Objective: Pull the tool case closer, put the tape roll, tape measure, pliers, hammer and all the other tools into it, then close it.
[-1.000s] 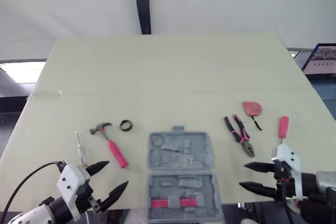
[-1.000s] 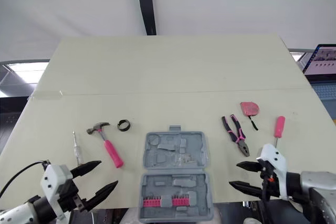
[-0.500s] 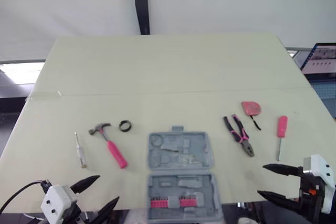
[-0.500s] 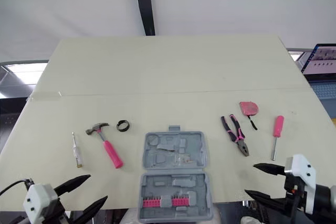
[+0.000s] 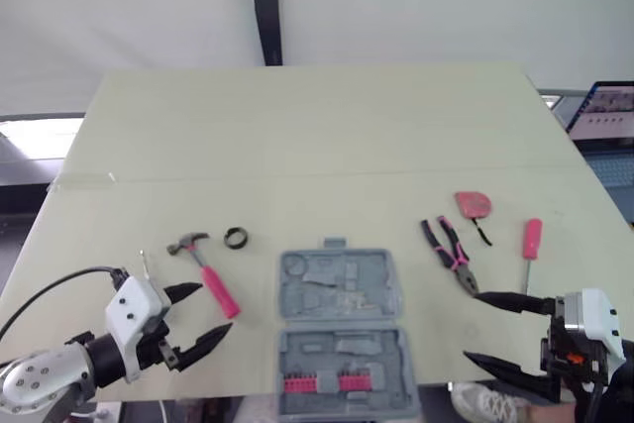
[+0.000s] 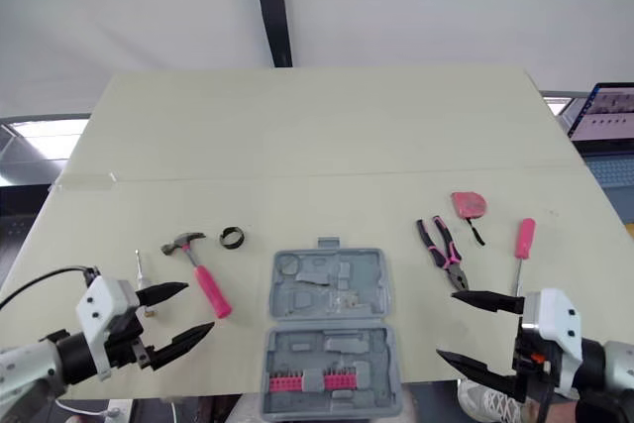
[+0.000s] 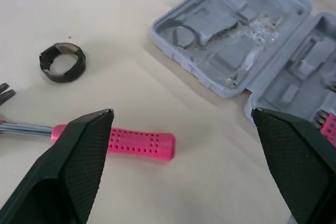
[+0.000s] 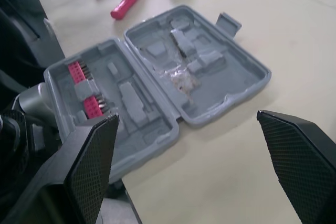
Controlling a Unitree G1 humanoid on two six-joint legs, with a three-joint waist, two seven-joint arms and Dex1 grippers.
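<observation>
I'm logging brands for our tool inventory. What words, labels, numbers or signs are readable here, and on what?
No text reads legibly.
On the laptop screen: rows of content, too small to read.
On the tool case: plain grey moulding, no lettering seen.
On the tape measure: no readable label.

Bright, even, diffuse light. The table (image 5: 317, 136) is uniformly lit with no glare, and the backdrop (image 5: 446, 7) is pale and flat. Shadows are short and soft: a thin rim under the hammer handle (image 7: 137, 144) and the tape roll (image 7: 62, 63). A laptop screen (image 5: 606, 112) glows at the right edge; a bright floor patch (image 5: 35, 136) lies on the left.
</observation>
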